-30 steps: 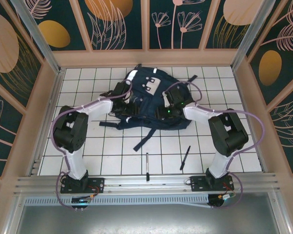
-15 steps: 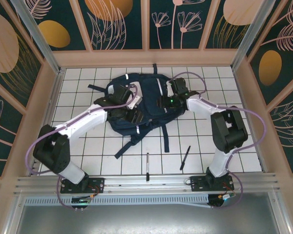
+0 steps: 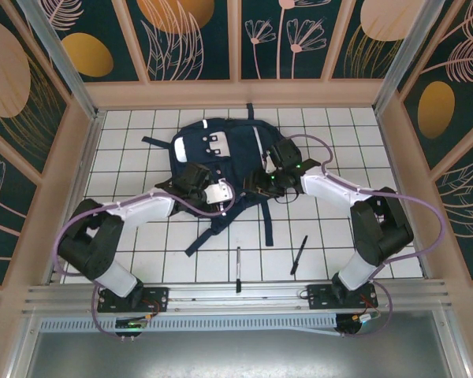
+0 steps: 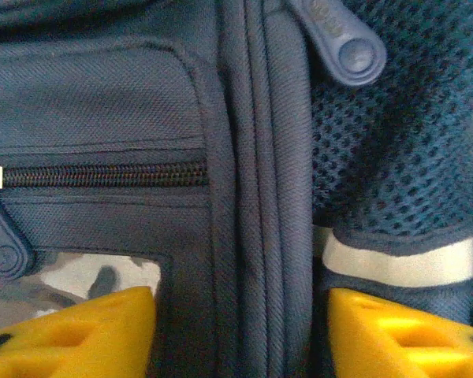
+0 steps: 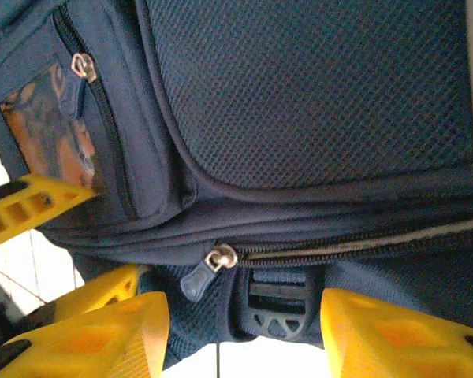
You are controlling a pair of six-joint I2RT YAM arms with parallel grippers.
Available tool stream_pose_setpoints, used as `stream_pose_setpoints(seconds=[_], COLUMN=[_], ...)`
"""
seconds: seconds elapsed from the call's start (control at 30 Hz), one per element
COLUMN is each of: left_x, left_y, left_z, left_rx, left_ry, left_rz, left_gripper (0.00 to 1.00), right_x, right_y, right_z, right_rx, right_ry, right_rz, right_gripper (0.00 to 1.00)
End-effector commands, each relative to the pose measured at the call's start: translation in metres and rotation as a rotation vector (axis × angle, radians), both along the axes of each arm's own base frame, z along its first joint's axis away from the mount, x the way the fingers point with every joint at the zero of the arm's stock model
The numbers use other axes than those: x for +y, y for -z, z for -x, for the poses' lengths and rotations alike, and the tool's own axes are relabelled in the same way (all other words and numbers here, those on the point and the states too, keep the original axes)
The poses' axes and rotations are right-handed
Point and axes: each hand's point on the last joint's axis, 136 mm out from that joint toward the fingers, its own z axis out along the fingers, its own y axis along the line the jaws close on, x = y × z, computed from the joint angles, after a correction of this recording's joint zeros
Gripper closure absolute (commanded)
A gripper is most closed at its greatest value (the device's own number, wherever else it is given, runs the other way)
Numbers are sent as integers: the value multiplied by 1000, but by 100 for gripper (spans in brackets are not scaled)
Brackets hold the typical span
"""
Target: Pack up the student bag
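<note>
We see a desk (image 3: 347,236) faced with white square tiles and dark grid lines, bordered by a pale wooden rim (image 3: 236,93) at the far side and both flanks, with a metal rail (image 3: 236,298) along its near edge. The student bag (image 3: 240,153) lies on the far half, about midway across, its navy body covering several tiles. Two dark straps trail from it over bare tiles toward the near edge: the straight strap (image 3: 268,224) follows the grid and the slanting strap (image 3: 207,235) angles off to the left. Nearer the rail lie two dark pens, apart from the bag and from each other: the straight pen (image 3: 238,269) is lined up with the grid, and the slanted pen (image 3: 298,254) lies to its right.
</note>
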Motion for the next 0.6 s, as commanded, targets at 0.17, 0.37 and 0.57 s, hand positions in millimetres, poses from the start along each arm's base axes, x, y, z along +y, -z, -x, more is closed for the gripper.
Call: stream_pose_setpoints(seconds=[0.17,0.37,0.57], left_x=[-7,-19,-26], left_y=[-12,-54,-67], left_z=[-14,-3,0], left_rx=[-3,-83,-70], left_ry=[0,32,50], left_rz=[-5,159,207], left_gripper=[100,100,100], right_x=[22,9,43], right_y=[2,9,11], right_z=[15,2,11], right_rx=[124,106,141], right_ry=[30,174,252], right_rz=[-63,129,27], right_gripper=[48,53,61])
